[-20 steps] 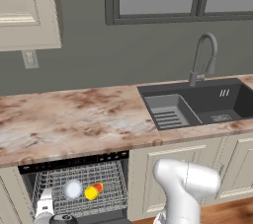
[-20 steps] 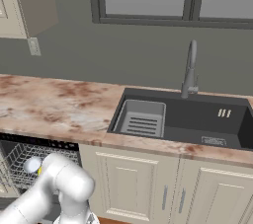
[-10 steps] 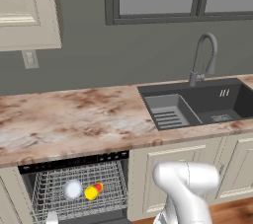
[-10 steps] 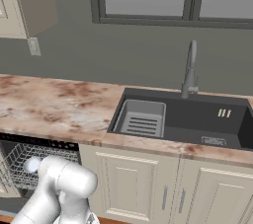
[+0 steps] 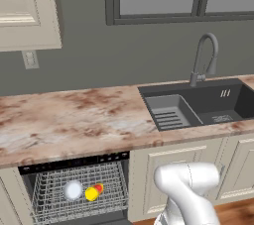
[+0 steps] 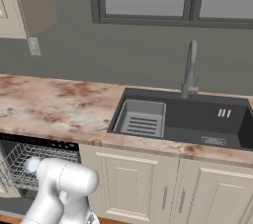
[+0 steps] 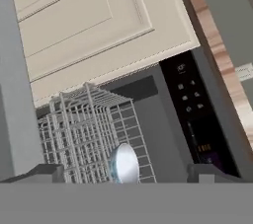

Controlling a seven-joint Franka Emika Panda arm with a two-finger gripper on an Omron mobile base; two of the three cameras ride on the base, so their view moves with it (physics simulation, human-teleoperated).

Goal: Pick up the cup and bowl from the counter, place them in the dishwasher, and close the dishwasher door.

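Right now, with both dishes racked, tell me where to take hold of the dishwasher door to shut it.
Take the dishwasher door by its free edge, coming from the side away from the rack. It is folded down as a flat grey slab showing its plain inner face, and its handle is hidden. The open gripper could probably straddle that edge, or push up from beneath.

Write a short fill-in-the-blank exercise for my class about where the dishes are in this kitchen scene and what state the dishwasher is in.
1. The bowl and the cup lie in the wire ____ of the dishwasher.
2. In the left base view, the cup lies to the ____ of the bowl.
3. The gripper is ____, holding nothing.
4. The dishwasher is still ____.

Missing words: rack; right; open; open
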